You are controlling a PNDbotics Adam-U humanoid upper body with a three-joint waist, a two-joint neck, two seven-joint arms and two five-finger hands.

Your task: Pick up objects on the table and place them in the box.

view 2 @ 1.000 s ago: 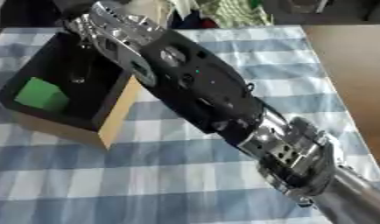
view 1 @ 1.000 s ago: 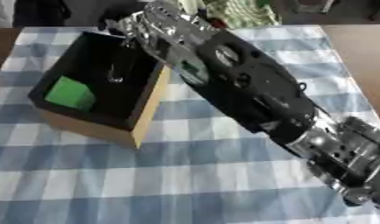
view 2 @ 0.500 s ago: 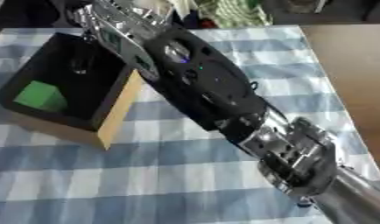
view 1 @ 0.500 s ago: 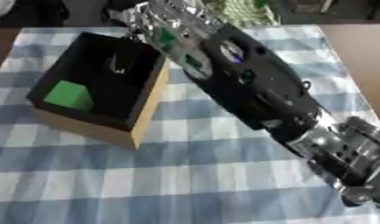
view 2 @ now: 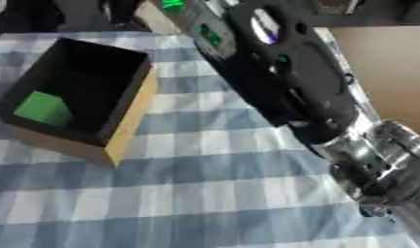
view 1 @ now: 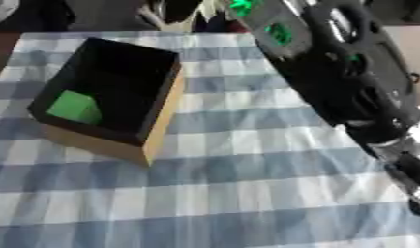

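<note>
A cardboard box [view 1: 159, 127] with a black inside stands on the left of the checked cloth. A green block [view 1: 75, 107] lies in its near left corner. My right arm [view 1: 349, 82], black with small green lights, crosses from the lower right to the top edge, to the right of the box and above the cloth. Its hand runs out of the picture at the top and does not show. The left hand is in no view.
The blue and white checked cloth [view 1: 230, 193] covers the table. Bare brown tabletop [view 2: 382, 68] shows at the right. Dark blurred shapes and something pale sit along the far edge [view 1: 175, 12].
The right arm has lifted away from over the box, up and to the right, and its hand has left the picture. The green block still lies in the box.
</note>
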